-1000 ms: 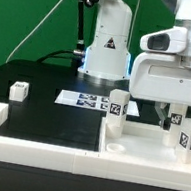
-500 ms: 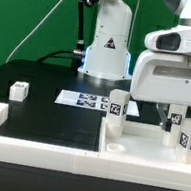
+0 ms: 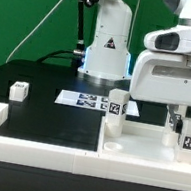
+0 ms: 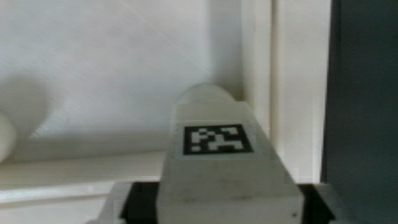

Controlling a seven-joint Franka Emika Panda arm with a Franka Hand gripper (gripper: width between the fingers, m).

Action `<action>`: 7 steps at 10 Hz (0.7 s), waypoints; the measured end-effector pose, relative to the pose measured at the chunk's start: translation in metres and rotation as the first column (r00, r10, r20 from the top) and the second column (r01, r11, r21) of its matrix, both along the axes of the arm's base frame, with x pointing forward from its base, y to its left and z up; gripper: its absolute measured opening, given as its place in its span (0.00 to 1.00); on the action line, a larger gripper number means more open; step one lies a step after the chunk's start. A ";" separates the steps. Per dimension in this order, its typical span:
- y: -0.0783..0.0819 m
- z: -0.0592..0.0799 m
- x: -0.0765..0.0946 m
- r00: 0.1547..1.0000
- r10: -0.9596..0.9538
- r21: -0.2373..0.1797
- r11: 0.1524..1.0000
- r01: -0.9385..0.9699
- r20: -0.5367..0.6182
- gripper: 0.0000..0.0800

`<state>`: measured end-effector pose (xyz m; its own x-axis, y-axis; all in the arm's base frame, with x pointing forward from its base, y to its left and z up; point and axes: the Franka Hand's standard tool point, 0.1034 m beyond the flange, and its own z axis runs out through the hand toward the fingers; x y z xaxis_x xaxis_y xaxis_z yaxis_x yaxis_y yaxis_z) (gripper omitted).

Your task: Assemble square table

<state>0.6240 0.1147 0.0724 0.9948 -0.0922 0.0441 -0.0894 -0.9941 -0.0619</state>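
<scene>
The wrist view settles the grip. The pincer is closed on 1 leg, with a dark finger pressed to each flank of the white piece. The leg's black-and-white tag faces the camera. Past the leg's tip lies the pale floor of the table top. Its raised rim runs alongside the leg, and beyond the rim is the black surface. A rounded white shape shows at the edge of that picture; what it is cannot be told.

The exterior view does not show the grip clearly. The arm's white housing covers most of the fingers, so only a dark bit shows beside the leg, which hangs upright under the pincer. This view does give the wider layout:
- The table top lies flat directly below the pincer, and the leg stands over its near part. Whether the leg touches the top cannot be told.
- A second leg stands upright on the top, off to the exterior view's left of the pincer and apart from it.
- Beyond that leg, farther from the pincer, the marker board lies flat on the surface.
- Well away from the pincer on the same side sits 1 small white block.
- A low white wall edges the surface.
</scene>
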 end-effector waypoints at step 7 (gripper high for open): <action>-0.008 0.000 -0.002 0.930 -0.368 -0.026 0.930 0.367 -0.010 0.37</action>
<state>0.6224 0.1064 0.0726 0.8920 -0.4505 0.0365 -0.4493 -0.8927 -0.0353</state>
